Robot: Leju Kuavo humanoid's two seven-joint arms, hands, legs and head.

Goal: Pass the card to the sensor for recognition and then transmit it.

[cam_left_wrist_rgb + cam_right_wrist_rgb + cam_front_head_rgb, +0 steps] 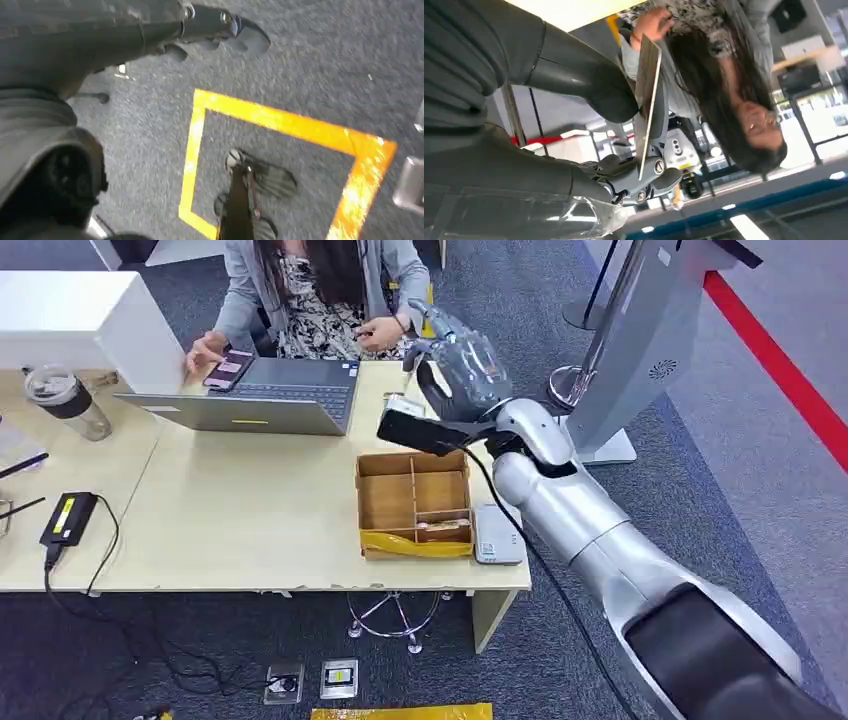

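Fingers (651, 172) of the right hand (462, 365) pinch the card (646, 100) above the divided box (413, 502).

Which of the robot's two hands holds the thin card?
The right hand, raised above the beige table, grips the thin card; the left hand hangs over grey carpet.

At frame centre, a divided box (414, 502) is set on the worktop (250, 530), a laptop (260, 395) behind it. A cup (68, 400) is placed upper left, a charger (68, 517) lower left. A person (320, 290) is seated behind.
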